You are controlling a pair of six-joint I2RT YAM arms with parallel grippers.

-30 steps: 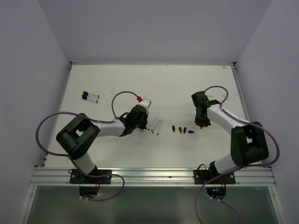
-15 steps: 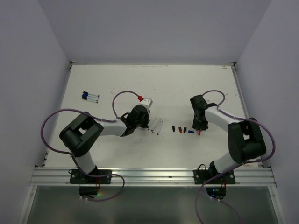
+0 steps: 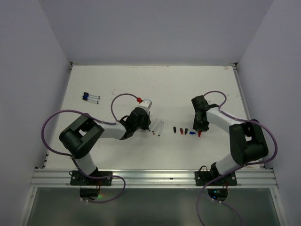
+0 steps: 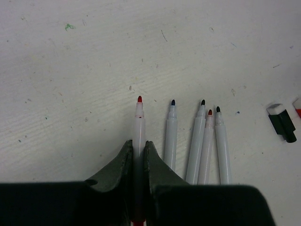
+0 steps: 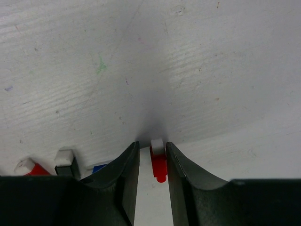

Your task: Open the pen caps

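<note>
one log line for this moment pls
left gripper: shut on red-tipped pen, uncapped | right gripper: open, red cap loose between fingers | four uncapped pens lying alongside

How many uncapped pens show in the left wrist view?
5. One red-tipped pen sits in the left gripper; lying beside it: dark-tipped pen, black-tipped pen, second red-tipped pen, outer black-tipped pen. Their rear ends are hidden.

White table top (image 3: 188,89), matte, w/ fine scratches + dark specks in wrist views. Small green smudge (image 4: 69,27) at far left in left wrist view; fainter green mark (image 5: 100,67) in right wrist view. Pale grey walls (image 3: 28,70) on 3 sides. Alu rail (image 3: 155,177) along near edge, dark glossy panel (image 3: 155,207) below it.
</note>
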